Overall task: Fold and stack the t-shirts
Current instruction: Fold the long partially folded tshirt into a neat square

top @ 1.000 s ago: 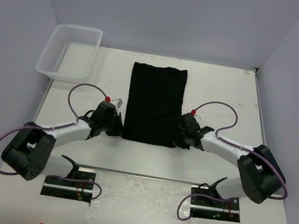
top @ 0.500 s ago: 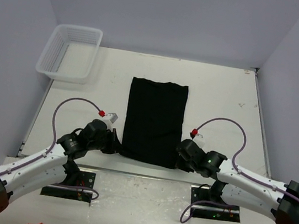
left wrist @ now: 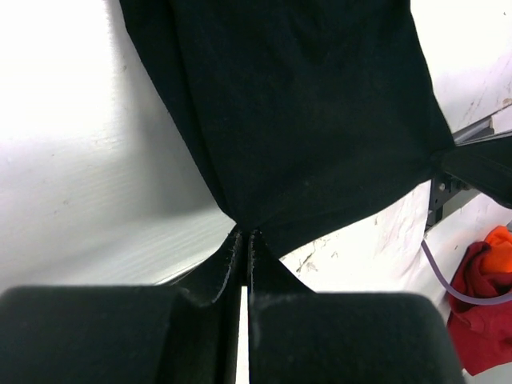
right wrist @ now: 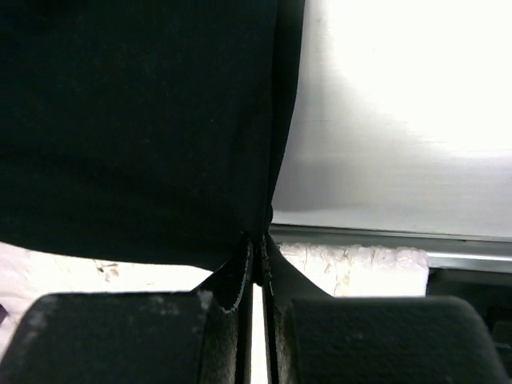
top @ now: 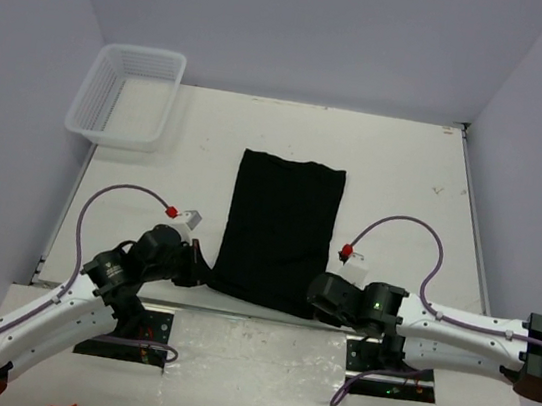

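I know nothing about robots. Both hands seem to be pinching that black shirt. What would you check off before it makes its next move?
1. Left hand shut on the near left corner of the t-shirt: ok.
2. Right hand shut on the near right corner: ok.
3. Cloth between the two hands smooth, with no bunching: ok.
4. Far edge of the t-shirt resting on the table, well apart from the basket: ok.
5. Each hand pinching all the layers of the folded cloth, not just one: cannot tell.
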Robot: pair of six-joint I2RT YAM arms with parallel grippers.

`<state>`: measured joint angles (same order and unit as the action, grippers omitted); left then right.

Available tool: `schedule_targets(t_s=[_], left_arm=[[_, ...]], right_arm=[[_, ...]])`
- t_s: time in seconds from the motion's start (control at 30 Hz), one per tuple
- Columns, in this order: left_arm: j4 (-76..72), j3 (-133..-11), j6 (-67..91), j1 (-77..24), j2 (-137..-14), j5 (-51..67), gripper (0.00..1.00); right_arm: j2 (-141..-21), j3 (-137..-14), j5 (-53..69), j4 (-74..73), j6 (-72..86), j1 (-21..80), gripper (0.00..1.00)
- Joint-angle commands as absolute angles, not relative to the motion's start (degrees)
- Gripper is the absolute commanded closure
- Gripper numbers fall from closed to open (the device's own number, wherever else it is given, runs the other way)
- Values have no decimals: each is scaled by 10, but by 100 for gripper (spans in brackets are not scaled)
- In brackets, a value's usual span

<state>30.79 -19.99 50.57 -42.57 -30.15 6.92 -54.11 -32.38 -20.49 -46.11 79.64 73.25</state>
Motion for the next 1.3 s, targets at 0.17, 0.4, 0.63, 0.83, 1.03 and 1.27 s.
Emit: schedule_targets(t_s=[0.17, 0.4, 0.63, 0.83, 1.03, 1.27], left_arm=[[328, -400, 444, -426, -416, -36, 100], [249, -583, 378, -412, -650, -72, 100], [196, -684, 320, -295, -818, -15, 100], [156, -723, 288, -236, -933, 3, 100], [67, -769, 235, -200, -1080, 61, 100], [-89, -875, 149, -172, -1196, 69, 86]], right_arm=[[-609, -508, -357, -601, 688, 659, 100], [-671, -640, -320, -487, 451, 498, 100], [-813, -728, -241, -400, 309, 368, 100], [-934, -801, -187, -361, 251, 292, 100], [-1105, -927, -129, -336, 187, 233, 100], [-1238, -1084, -159, -329, 160, 192, 54]])
